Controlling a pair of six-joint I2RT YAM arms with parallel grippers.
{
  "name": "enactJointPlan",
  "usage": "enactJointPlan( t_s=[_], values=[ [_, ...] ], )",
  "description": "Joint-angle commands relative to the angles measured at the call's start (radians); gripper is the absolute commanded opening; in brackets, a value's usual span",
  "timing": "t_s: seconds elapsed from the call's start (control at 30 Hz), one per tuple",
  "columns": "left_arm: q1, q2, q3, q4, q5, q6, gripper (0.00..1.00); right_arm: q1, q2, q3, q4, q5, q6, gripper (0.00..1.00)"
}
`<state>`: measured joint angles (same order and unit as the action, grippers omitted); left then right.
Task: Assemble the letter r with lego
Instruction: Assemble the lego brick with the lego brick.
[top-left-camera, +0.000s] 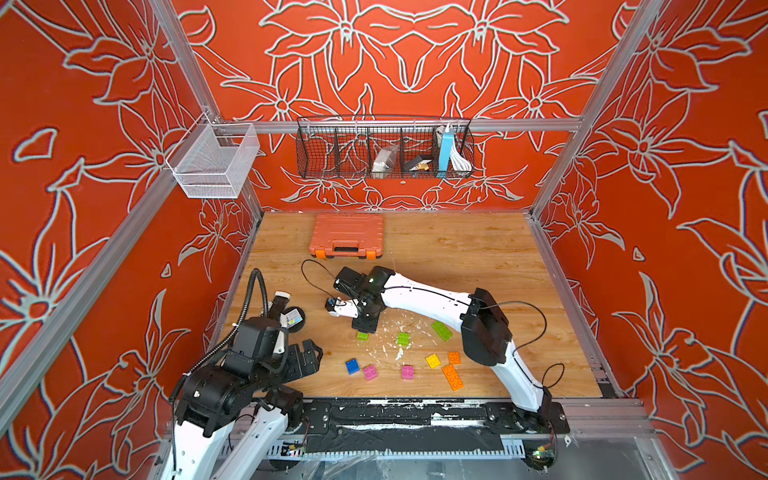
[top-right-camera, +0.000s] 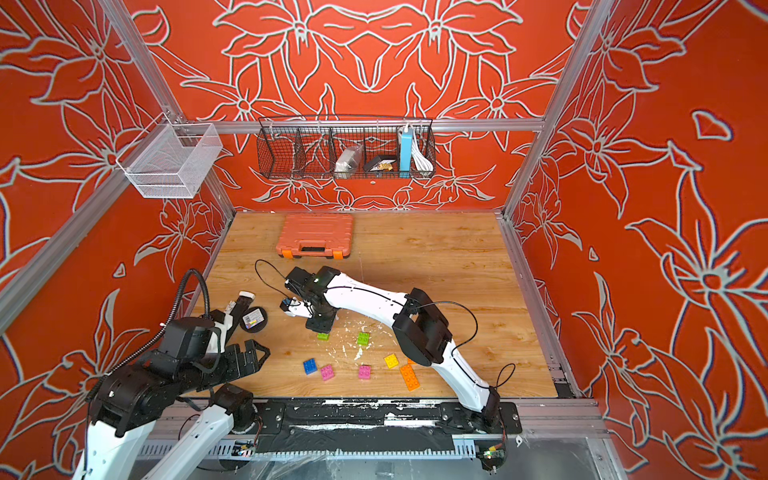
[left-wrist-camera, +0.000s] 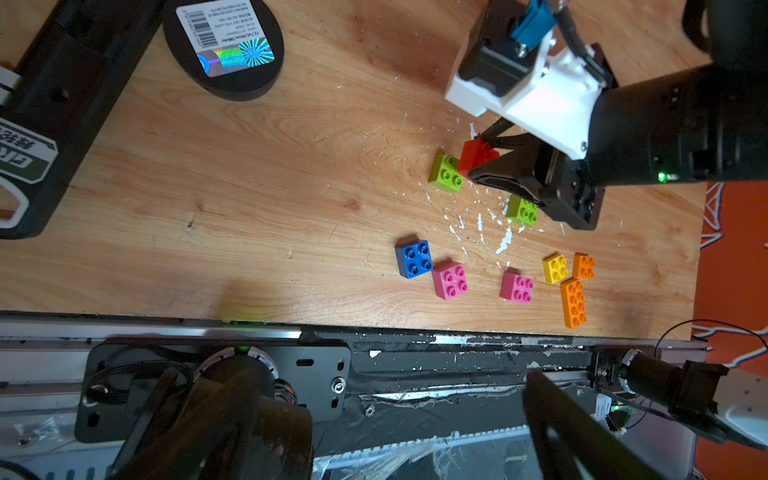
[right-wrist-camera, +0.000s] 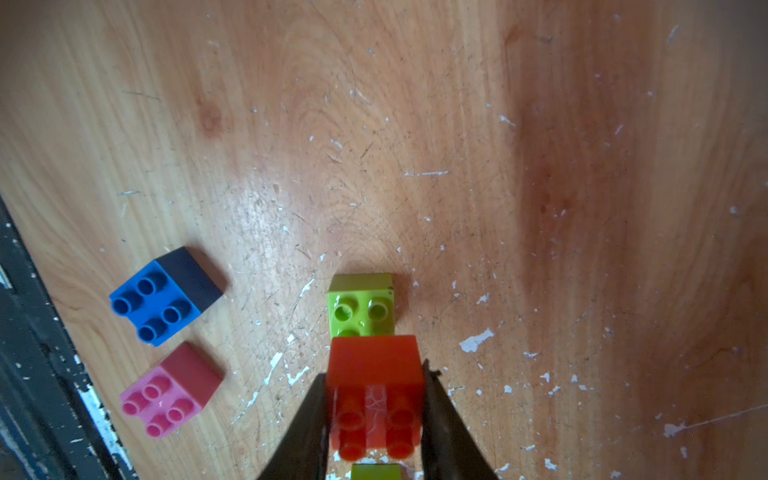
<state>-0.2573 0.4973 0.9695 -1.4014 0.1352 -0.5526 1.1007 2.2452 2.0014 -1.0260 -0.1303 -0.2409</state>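
Note:
My right gripper (top-left-camera: 365, 326) (right-wrist-camera: 374, 415) is shut on a red lego brick (right-wrist-camera: 374, 390) (left-wrist-camera: 478, 154), its studs facing the wrist camera. The brick hangs right beside a green square brick (right-wrist-camera: 360, 305) (top-left-camera: 362, 336); I cannot tell whether they touch. Loose on the table lie another green square (top-left-camera: 403, 338), a long green brick (top-left-camera: 441, 330), a blue one (top-left-camera: 352, 366), two pink ones (top-left-camera: 370, 372) (top-left-camera: 407, 372), a yellow one (top-left-camera: 432, 360), a small orange one (top-left-camera: 454, 357) and a long orange one (top-left-camera: 452, 377). My left gripper (top-left-camera: 307, 357) (left-wrist-camera: 399, 449) stands open and empty at the front left.
An orange toolbox (top-left-camera: 347, 235) lies shut at the back of the table. A round black disc (top-left-camera: 293, 319) with a label sits at the left, beside the left arm. White flecks (top-left-camera: 399, 353) litter the wood among the bricks. Wire baskets (top-left-camera: 384, 147) hang on the back wall.

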Motion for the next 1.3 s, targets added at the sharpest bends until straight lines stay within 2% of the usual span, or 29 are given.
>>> enactJointPlan(
  t_s=[0.0,0.47,1.27],
  values=[
    [-0.005,-0.003,-0.029,0.002,0.018,0.033,0.99,0.019,0.02,0.039,-0.03,0.027,-0.016,0.0],
    [-0.005,-0.015,-0.074,0.01,0.018,0.025,1.0,0.033,0.078,0.098,-0.106,0.055,-0.057,0.0],
    [-0.005,-0.008,-0.097,0.03,0.043,0.037,1.0,0.033,0.181,0.228,-0.21,0.061,-0.031,0.0]
  ],
)
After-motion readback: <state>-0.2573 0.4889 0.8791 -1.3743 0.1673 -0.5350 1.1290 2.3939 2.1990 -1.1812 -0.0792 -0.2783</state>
